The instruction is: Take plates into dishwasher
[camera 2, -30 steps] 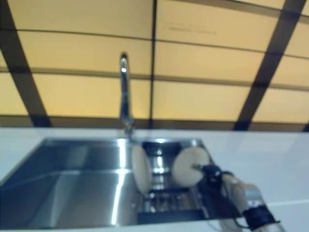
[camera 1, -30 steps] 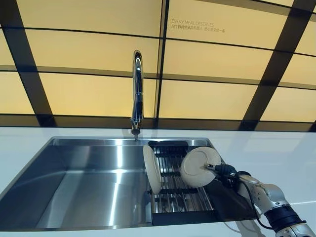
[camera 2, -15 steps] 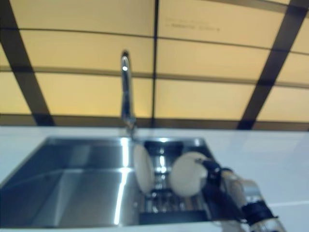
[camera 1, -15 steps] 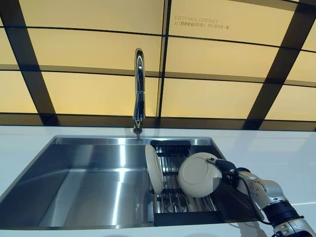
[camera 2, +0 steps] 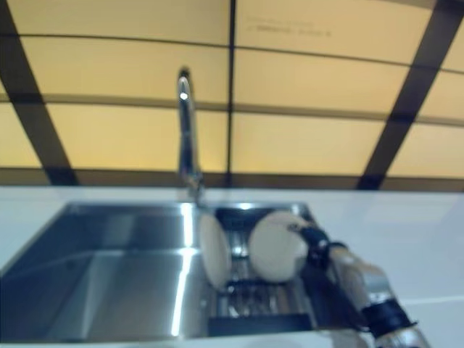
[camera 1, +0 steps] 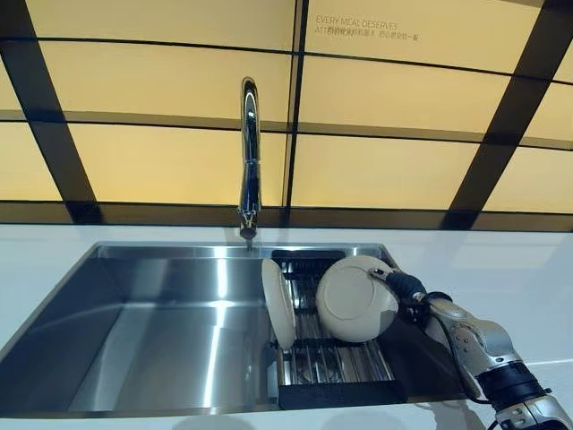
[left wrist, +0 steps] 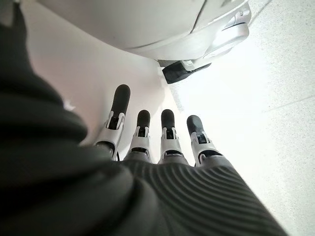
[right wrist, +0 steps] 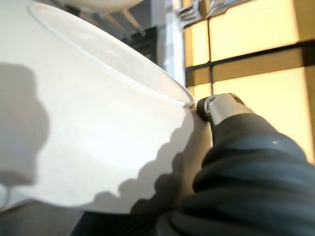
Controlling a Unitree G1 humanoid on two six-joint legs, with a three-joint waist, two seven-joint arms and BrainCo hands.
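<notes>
A cream plate [camera 1: 356,303] is held on edge over the black dish rack [camera 1: 336,363] at the right end of the steel sink [camera 1: 161,331]. My right hand [camera 1: 407,291] grips its right rim, with the thumb [right wrist: 219,108] pressed on the edge of the plate [right wrist: 88,123] in the right wrist view. A second cream plate [camera 1: 277,305] stands upright in the rack just left of the held one, a small gap apart. My left hand [left wrist: 142,135] shows only in its own wrist view, fingers straight, holding nothing.
A tall chrome faucet [camera 1: 249,161] rises behind the sink, just left of the rack. White countertop [camera 1: 501,269] surrounds the sink. Yellow wall panels with dark strips fill the background.
My right hand has tilted the held plate so more of its face shows. The plate dipped, then rose a little and shifted slightly toward the standing plate.
</notes>
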